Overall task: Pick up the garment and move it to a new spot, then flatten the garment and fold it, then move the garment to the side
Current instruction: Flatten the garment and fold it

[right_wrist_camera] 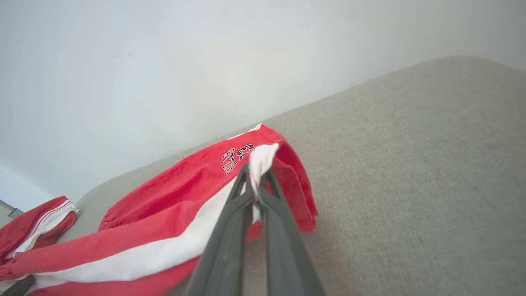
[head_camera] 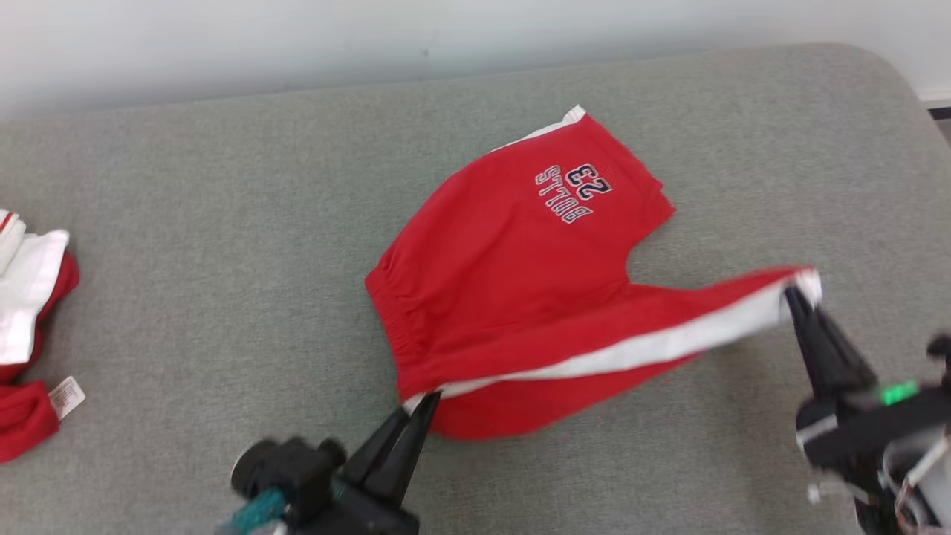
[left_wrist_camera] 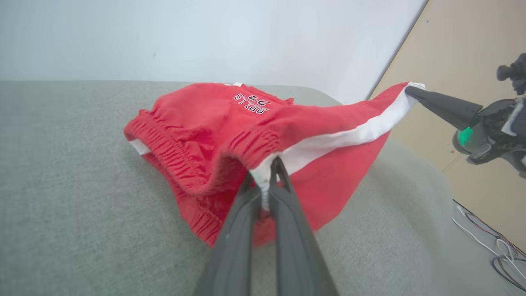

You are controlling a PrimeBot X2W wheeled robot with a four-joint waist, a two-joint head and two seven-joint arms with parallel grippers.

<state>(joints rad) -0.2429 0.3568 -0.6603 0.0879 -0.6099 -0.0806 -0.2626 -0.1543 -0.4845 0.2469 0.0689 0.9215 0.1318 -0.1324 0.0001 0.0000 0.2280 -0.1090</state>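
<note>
From the head view we see a pair of red basketball shorts (head_camera: 513, 275) with a white side stripe (head_camera: 654, 345) and upside-down "BULLS 23" lettering (head_camera: 572, 193), lying mostly on the grey fabric-covered bench (head_camera: 223, 223), right of its middle. Our left pincer (head_camera: 429, 401) is pinched tight on the near waistband corner where the stripe begins. Our right pincer (head_camera: 793, 291) is clamped on the white hem corner of the near leg. That leg is stretched between the two pincers and lifted off the bench, while the far leg rests flat. A pile of red and white clothing (head_camera: 30, 327) sits at the bench's left edge, well apart from the shorts, and a pale wall (head_camera: 297, 44) runs behind. In the left wrist view, the left pincer (left_wrist_camera: 271, 164) has its jaws nearly together with white fabric nipped between the tips, just beside the gathered elastic waistband (left_wrist_camera: 172, 152). The stripe runs up to the right pincer (left_wrist_camera: 411, 91), which holds the far end taut above the bench edge. A beige floor (left_wrist_camera: 452, 41) and some cables (left_wrist_camera: 493, 246) lie beyond. In the right wrist view, the right pincer (right_wrist_camera: 254, 170) grips a bunched fold of white hem. The shorts (right_wrist_camera: 185, 185) trail away to the lower left, and the other clothing (right_wrist_camera: 37, 222) lies near the left edge.
</note>
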